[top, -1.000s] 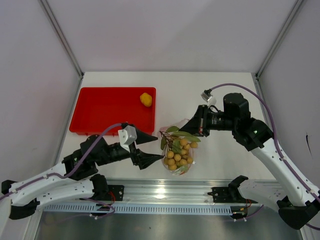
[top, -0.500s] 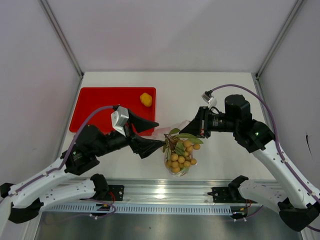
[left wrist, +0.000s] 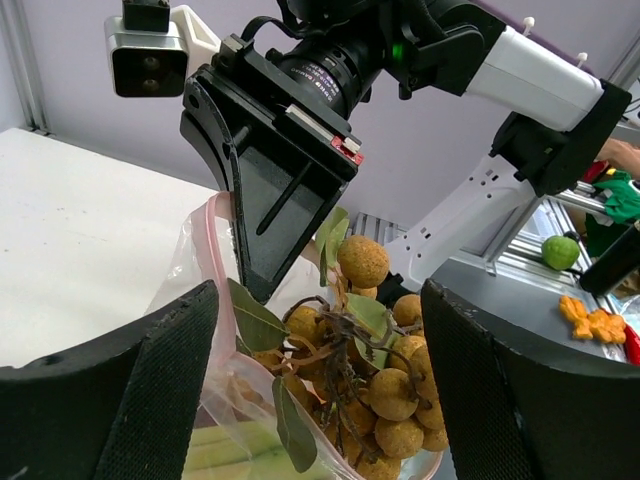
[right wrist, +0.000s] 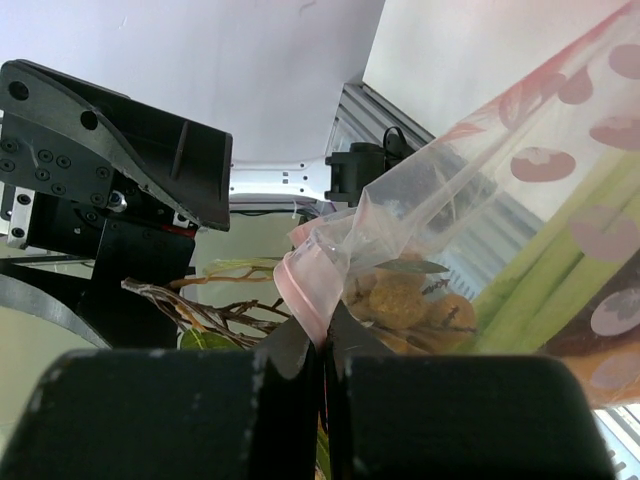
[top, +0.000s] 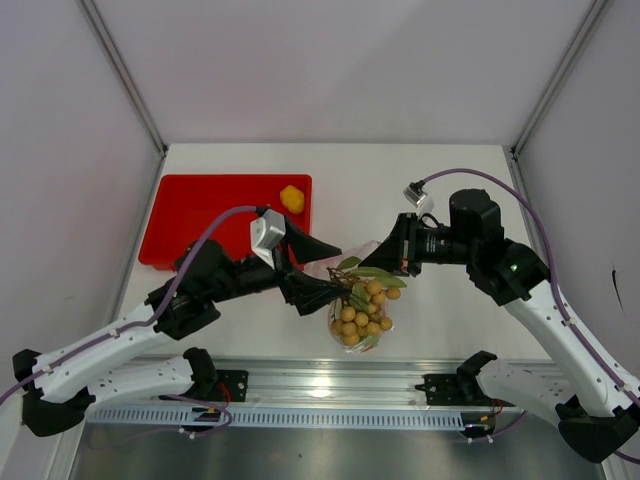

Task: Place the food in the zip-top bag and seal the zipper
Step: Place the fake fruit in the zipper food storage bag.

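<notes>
Two grippers meet mid-frame at the zip-top bag (right wrist: 520, 200). The right gripper (right wrist: 322, 345) pinches its pink zipper (right wrist: 300, 285). The left gripper (left wrist: 320, 300) holds its jaws spread around the longan bunch (left wrist: 390, 400).

The left gripper (left wrist: 320, 320) is holding its two black padded fingers (left wrist: 150, 390) wide apart at the near edge, one left and one right. Between them, a bunch of tan berries (left wrist: 385, 400) with green leaves (left wrist: 255, 320) is sitting in the mouth of a clear bag (left wrist: 185, 260). The right gripper (left wrist: 262, 285) is hanging down from the far side with its tips pressed together, and the bag's pink strip (left wrist: 212, 245) is rising against it. A white table (left wrist: 70, 220) is lying to the left.
</notes>
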